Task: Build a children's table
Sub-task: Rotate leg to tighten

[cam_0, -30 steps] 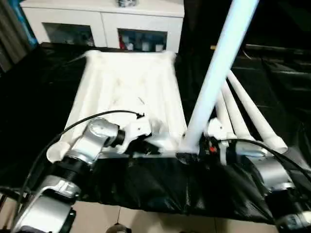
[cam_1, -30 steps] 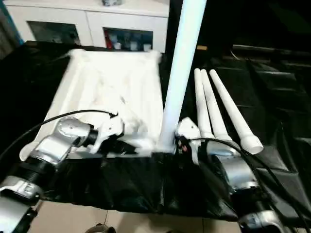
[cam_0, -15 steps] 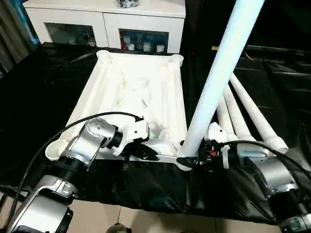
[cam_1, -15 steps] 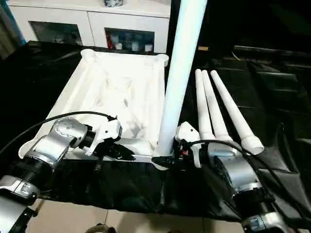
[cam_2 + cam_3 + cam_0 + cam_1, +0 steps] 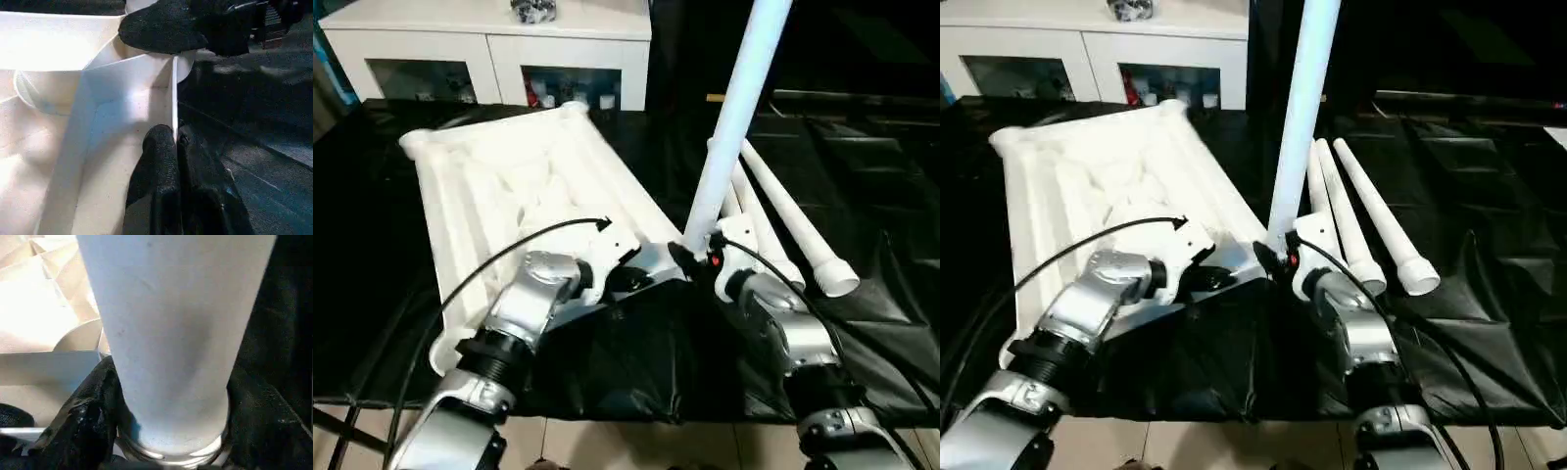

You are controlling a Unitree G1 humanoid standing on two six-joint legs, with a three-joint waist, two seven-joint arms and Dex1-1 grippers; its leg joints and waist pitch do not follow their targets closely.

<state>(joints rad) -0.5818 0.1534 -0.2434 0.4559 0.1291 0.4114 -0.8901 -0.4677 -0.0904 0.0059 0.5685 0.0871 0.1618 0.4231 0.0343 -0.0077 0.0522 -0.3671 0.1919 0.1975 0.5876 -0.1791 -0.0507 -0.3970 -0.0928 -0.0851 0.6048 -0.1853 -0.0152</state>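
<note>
Left gripper [image 5: 175,147] pinching tabletop [image 5: 499,186] rim, right gripper [image 5: 166,450] clamped around upright leg [image 5: 729,127] base

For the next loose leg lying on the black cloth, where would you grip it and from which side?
Grip the nearest loose leg near its wide, collared end, coming from above with the fingers across the tube. It lies flat on the black cloth with that end towards the robot and free on its outer side; another leg lies close along its inner side.
</note>
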